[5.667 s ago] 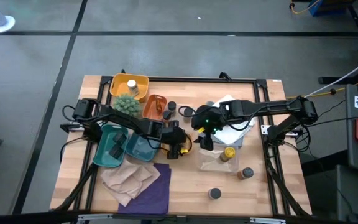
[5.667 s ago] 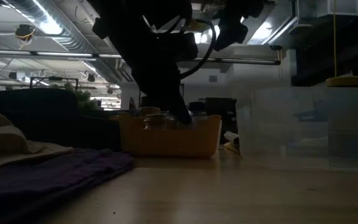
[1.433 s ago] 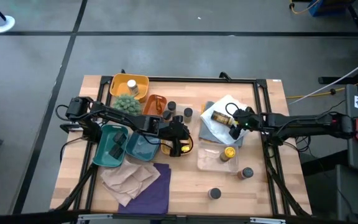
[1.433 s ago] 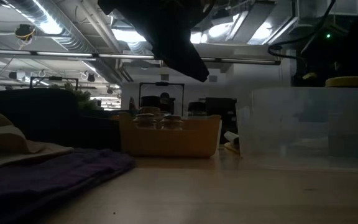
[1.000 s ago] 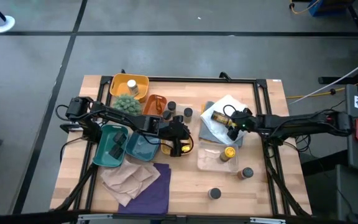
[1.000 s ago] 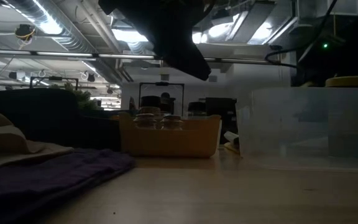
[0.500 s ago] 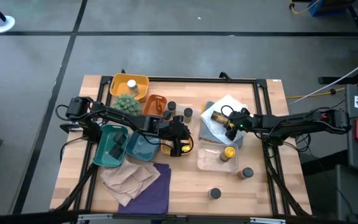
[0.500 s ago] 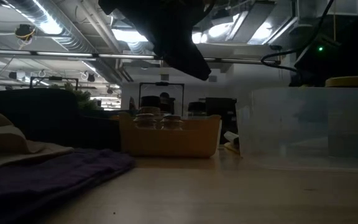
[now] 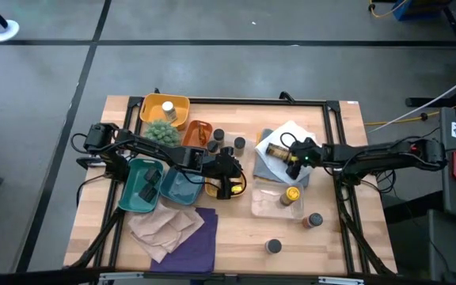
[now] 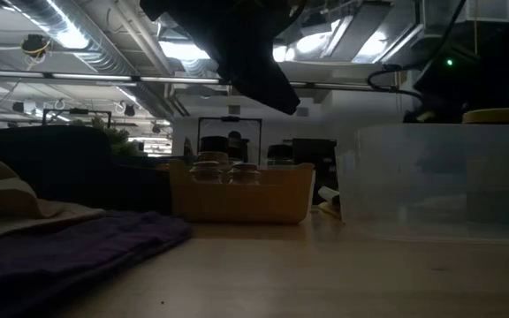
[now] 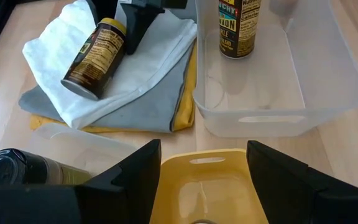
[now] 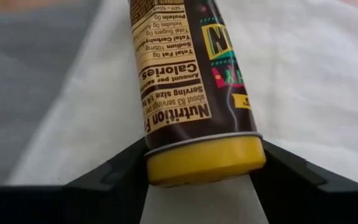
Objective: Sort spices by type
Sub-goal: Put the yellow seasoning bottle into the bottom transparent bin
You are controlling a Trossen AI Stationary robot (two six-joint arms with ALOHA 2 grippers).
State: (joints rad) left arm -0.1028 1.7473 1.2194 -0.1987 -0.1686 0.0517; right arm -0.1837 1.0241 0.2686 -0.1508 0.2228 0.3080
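The right gripper (image 9: 293,158) reaches in from the right over the white cloth (image 9: 291,133) at the far right of the counter (image 9: 236,237). Its fingers are spread to either side of the yellow lid of a lying jar (image 9: 275,148); in the right wrist view the lid (image 12: 205,159) sits between the two fingers (image 12: 114,177), close to both, though whether they press on it cannot be told.

The left gripper (image 9: 229,185) hangs at mid-counter over a small yellow tray (image 9: 219,190), fingers apart and holding nothing. Its wrist view shows the tray (image 11: 205,186) below, a clear bin (image 11: 278,74) beyond it, and a yellow-lidded jar (image 11: 237,28) standing upright in that bin.

Other jars: three dark-lidded ones (image 9: 218,136) stand just beside the orange tray (image 9: 197,136), one pale-lidded (image 9: 168,108) sits in the far yellow tray, one (image 9: 315,220) stands right of the bin, and one (image 9: 273,247) stands alone near the front edge. Two teal trays (image 9: 142,184) lie on the left, a green plant (image 9: 161,131) behind them.
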